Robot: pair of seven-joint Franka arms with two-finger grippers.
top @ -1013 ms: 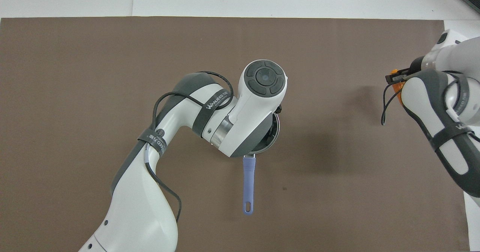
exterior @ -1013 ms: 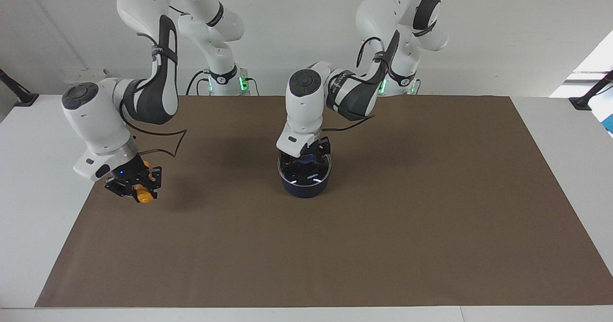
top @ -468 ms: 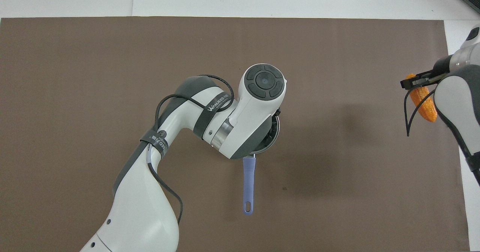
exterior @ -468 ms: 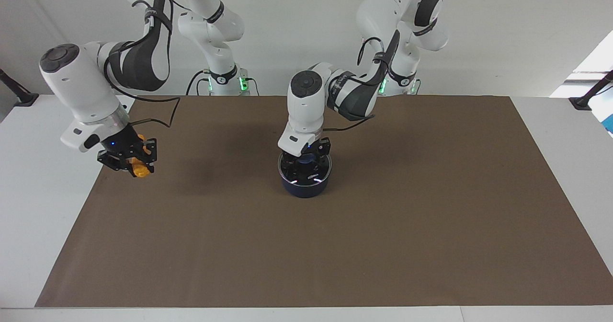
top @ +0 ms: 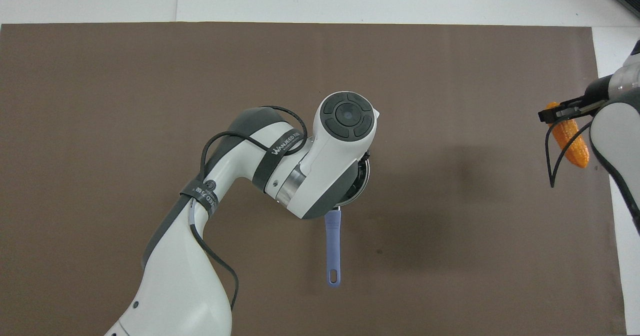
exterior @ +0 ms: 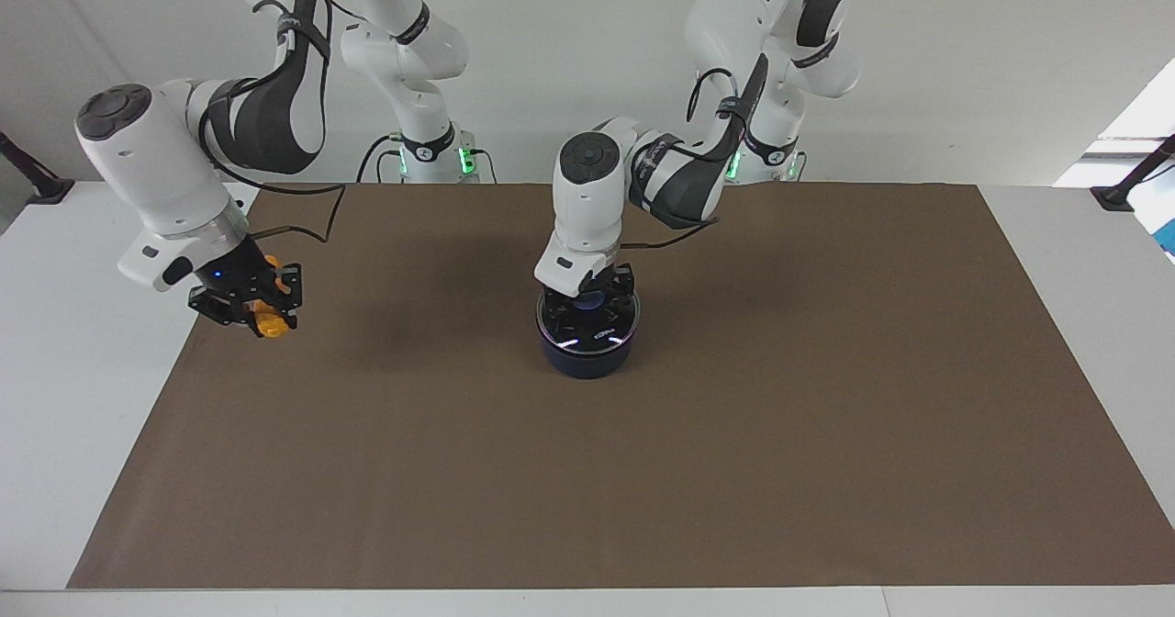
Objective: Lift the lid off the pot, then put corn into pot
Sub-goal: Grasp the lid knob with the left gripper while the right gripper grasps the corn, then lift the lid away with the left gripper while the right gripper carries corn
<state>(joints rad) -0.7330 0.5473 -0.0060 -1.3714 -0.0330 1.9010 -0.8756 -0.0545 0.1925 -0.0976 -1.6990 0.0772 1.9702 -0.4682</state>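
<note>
I have the left gripper (exterior: 588, 304) closing on the glass lid's (exterior: 592, 332) blue knob so it can come off the navy saucepan (exterior: 586, 360) mid-mat, while the right gripper (exterior: 246, 310) grips the corn cob (exterior: 267, 325) aloft over the mat's edge (ready for the drop-in).

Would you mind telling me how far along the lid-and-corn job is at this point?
Done: the right gripper is shut on the corn, held in the air over the mat's edge at the right arm's end of the table. In hand: the left gripper is closing on the lid's blue knob, the lid seemingly on the pot. Left: lifting the lid away and putting the corn in.
</note>
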